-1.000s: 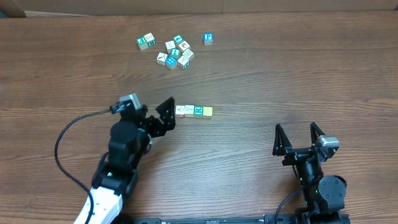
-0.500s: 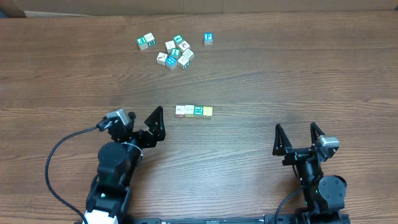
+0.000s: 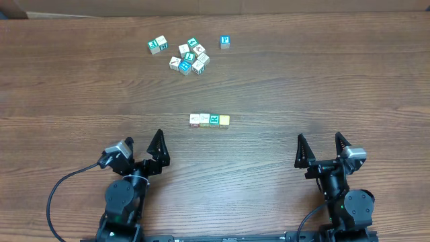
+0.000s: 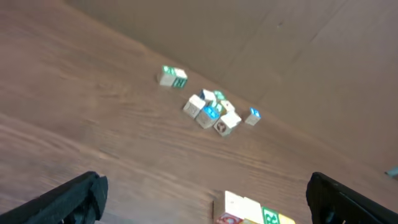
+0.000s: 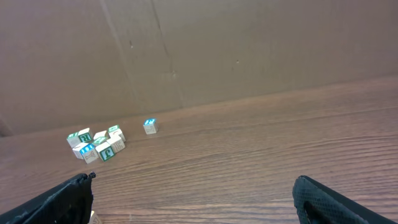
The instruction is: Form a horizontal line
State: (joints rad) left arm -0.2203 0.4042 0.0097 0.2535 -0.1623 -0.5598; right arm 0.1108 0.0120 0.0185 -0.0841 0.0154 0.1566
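The left gripper has drawn back from the row of cubes to the near left of the tabletop, while the cubes and the right gripper sit as they did. Both grippers stand with fingers spread wide and hold nothing; in each wrist view the dark fingertips sit at the bottom corners with the row of cubes showing between them in the left one. The horizontal line lies near the middle of the tabletop, well apart from both grippers: four small touching cubes in a straight left-to-right row, two whitish ones with reddish marks on the left, then a teal-and-white one whose letter may be an R, then a yellow one at the right end. Far from it, toward the far left, lies a loose jumble of white and teal letter cubes, about eight, their letters too small to read. A touching pair of white-and-teal cubes sits just left of the jumble, and a single blue-and-white cube stands to its right, its mark perhaps a P. The tabletop is brown wood grain, and the wrist views show a plain brown board wall behind its far edge.
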